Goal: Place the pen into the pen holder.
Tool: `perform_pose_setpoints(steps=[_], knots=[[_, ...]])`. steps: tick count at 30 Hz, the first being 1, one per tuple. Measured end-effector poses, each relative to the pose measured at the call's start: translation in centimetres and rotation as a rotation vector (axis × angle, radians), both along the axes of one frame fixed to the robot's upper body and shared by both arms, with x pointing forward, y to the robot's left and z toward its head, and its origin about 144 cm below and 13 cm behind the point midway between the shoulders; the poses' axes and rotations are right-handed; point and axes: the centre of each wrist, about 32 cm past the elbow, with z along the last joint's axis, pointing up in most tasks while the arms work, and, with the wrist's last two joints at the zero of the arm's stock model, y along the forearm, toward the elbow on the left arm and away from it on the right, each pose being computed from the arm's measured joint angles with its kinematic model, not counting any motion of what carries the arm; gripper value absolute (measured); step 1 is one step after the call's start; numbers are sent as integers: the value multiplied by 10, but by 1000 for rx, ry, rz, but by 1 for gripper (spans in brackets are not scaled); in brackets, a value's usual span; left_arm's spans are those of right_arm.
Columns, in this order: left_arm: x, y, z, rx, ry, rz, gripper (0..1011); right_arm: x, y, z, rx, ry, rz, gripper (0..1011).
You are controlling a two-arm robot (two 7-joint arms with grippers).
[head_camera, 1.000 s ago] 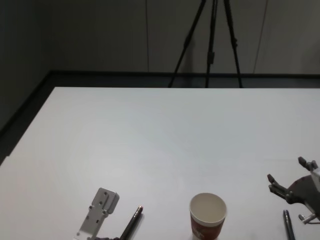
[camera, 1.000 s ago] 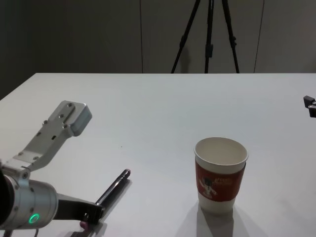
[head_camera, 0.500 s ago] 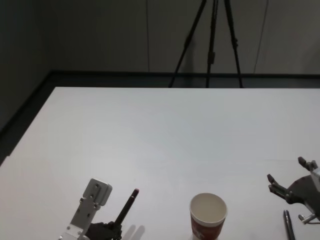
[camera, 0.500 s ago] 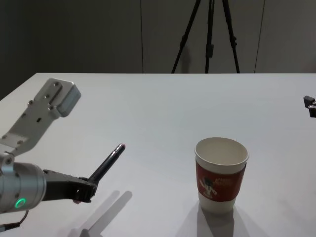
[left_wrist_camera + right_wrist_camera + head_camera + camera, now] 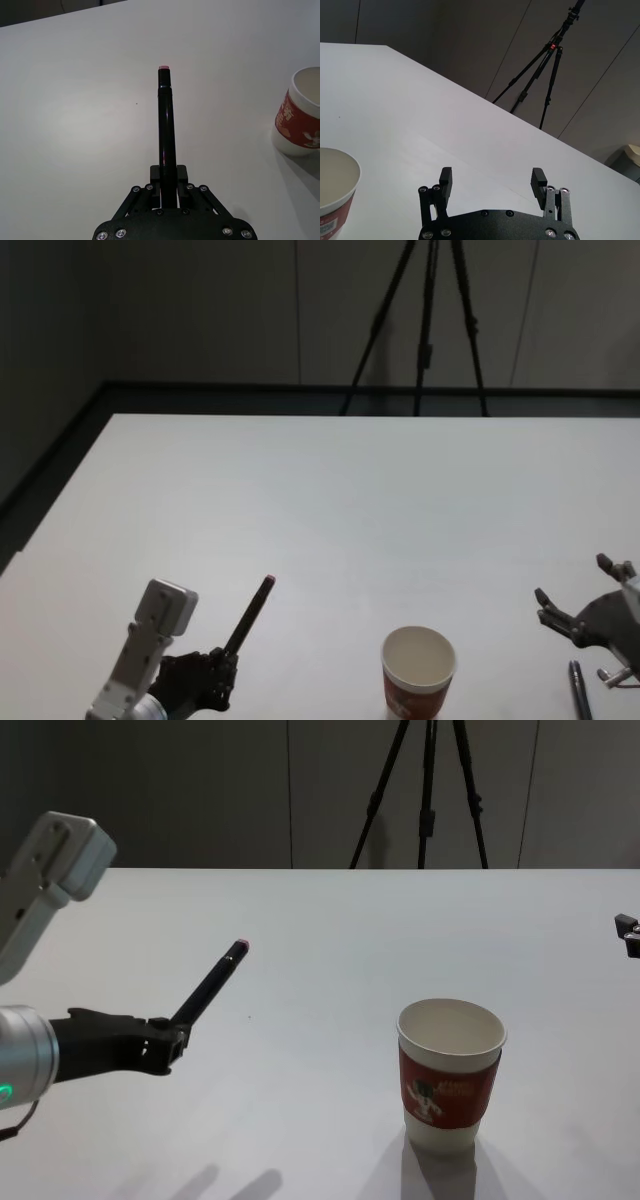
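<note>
Chest view: left end effector point(image 5: 170, 1042) clamps the pen point(image 5: 210, 985) by its base.

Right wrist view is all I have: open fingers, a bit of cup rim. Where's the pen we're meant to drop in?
Observer: The left gripper is shut on the pen, holding it tilted above the table, left of the cup.
Operator: Gripped where?
Observer: At its lower end; the pink tip points up and forward.
Operator: Any other pen?
Observer: Yes, a second pen lies on the table near the right gripper.
</note>
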Motion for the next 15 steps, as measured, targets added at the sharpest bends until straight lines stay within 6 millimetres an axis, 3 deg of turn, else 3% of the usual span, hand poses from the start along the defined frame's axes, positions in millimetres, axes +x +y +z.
perform_pose_setpoints(steps=[15], knots=[[-13, 18, 8, -57, -103, -26, 183, 0, 0, 0, 0, 0, 0, 1001]])
